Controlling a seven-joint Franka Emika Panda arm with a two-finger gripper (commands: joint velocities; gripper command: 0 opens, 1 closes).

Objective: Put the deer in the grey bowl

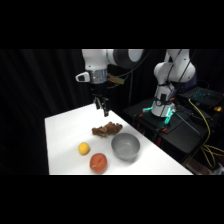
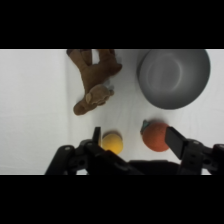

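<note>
Brown deer (image 1: 106, 130) lies on white table (image 1: 62, 130), just beside grey bowl (image 1: 125, 146). Gripper (image 1: 102, 107) hangs above deer, fingers apart, holding nothing.

A: Side view: fixed beside the white table (image 1: 65, 145), looking across and down, most of tabletop in frame, arm base upper right.

B: Wrist view: straight down, close. Shared: deer (image 1: 106, 130) (image 2: 94, 77), grey bowl (image 1: 125, 146) (image 2: 173, 77), lower centre versus top.

White rounded arm (image 1: 107, 57) segments, grey joints, black two-fingered claw (image 1: 102, 106).
</note>
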